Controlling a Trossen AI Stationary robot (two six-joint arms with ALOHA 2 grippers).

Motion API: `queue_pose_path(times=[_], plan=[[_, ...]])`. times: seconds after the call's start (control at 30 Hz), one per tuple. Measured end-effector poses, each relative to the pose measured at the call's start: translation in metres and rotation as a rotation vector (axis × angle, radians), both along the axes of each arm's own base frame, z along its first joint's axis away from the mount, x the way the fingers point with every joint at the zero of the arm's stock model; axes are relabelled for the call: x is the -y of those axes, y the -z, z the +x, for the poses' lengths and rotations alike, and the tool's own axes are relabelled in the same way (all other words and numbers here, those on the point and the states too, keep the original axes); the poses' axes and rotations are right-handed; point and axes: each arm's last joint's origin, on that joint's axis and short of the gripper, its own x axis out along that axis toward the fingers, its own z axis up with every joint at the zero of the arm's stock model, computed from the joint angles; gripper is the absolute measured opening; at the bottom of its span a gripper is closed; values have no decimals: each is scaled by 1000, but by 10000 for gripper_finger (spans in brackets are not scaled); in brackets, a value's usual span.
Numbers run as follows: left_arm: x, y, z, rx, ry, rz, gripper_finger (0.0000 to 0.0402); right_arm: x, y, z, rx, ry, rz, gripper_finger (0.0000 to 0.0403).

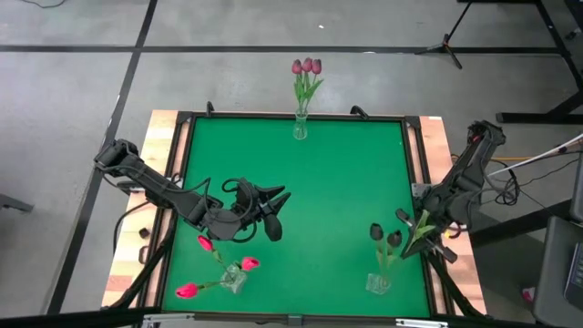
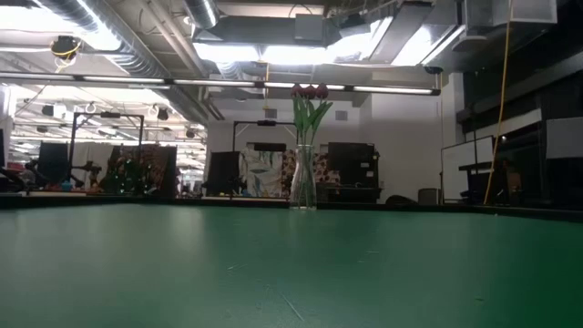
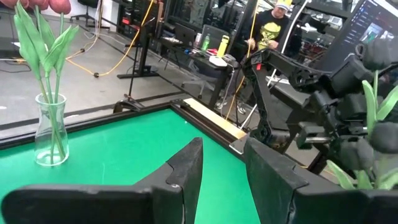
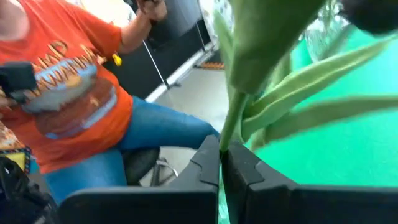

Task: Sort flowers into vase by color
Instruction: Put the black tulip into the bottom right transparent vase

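Three glass vases stand on the green table: one with mauve tulips (image 1: pixel 301 128) at the far edge, one with pink-red tulips (image 1: pixel 232 278) near left, and one with near-black tulips (image 1: pixel 378 282) near right. My right gripper (image 1: pixel 412 223) hovers at the table's right edge beside the near-right vase, shut on a flower (image 1: pixel 421 228) with green leaves. My left gripper (image 1: pixel 276 211) hangs level over the table's left half, open, with nothing between its fingers (image 3: pixel 186 168). My right gripper pinches the flower's thin green stem (image 4: pixel 225 134) between its two fingers, just below where the leaves branch off. The fingers lie across the stem. The flower is lifted clear of the table, its leaves (image 4: pixel 298 87) reaching out past the fingertips.
A wooden frame (image 1: pixel 428 164) borders the table. A person in an orange shirt (image 4: pixel 68 93) sits beyond the near edge, and another person (image 3: pixel 273 28) stands farther off. The low view shows only the far vase (image 2: pixel 303 178) across bare green table.
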Motion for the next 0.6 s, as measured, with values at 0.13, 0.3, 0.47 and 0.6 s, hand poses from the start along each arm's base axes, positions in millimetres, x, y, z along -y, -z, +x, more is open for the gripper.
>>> queue_pose_path(times=[0.13,0.3,0.47,0.6], plan=[[0,0,0,0,-1,0,116,-1,6,1,3,1,8,1],[0,0,0,1,-1,-1,116,-2,8,2,15,2,24,1],[0,0,0,1,-2,-1,116,-4,10,3,9,20,6,1],[0,0,0,1,-2,-1,116,-6,12,5,3,40,-10,1]])
